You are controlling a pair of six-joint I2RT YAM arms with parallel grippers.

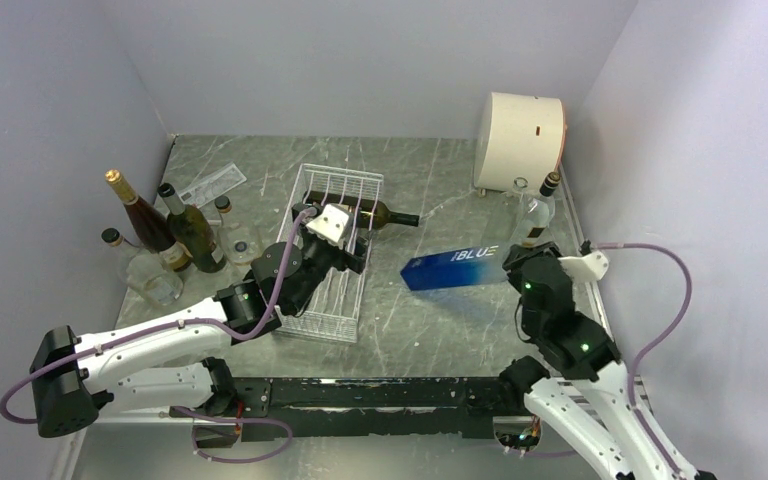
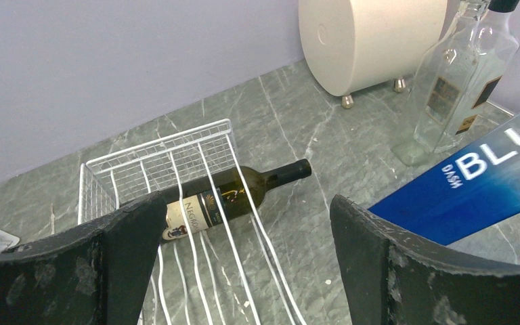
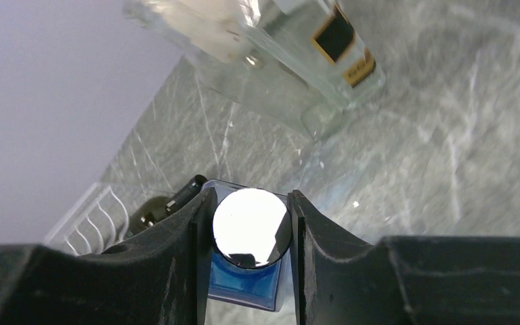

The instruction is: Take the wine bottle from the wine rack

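- While the left gripper (image 2: 247,211) hangs over the wine rack (image 2: 98,186) with its two fingers (image 2: 118,237) spread wide and nothing between them, the wine bottle (image 2: 233,195) lies on its side across the wavy wires, toward the rack's far end.
- That bottle is dark green with a pale label. Its black-capped neck pokes out past the rack's right side, over the grey marbled table (image 2: 311,128).
- From the left wrist view, the bottle sits beyond the fingertips and apart from them.
- At the right, the right gripper (image 3: 250,210) is clamped on the round silver cap (image 3: 250,233) of a blue bottle (image 1: 455,268). It holds the bottle nearly level, with the base pointing toward the rack.
- The blue bottle is clear of the table.
- Near the far right corner a cream drum (image 1: 520,140) stands on small feet, with a clear glass bottle (image 1: 535,215) upright just in front of it.
- Left of the rack, several bottles (image 1: 165,235) stand together near the left wall.
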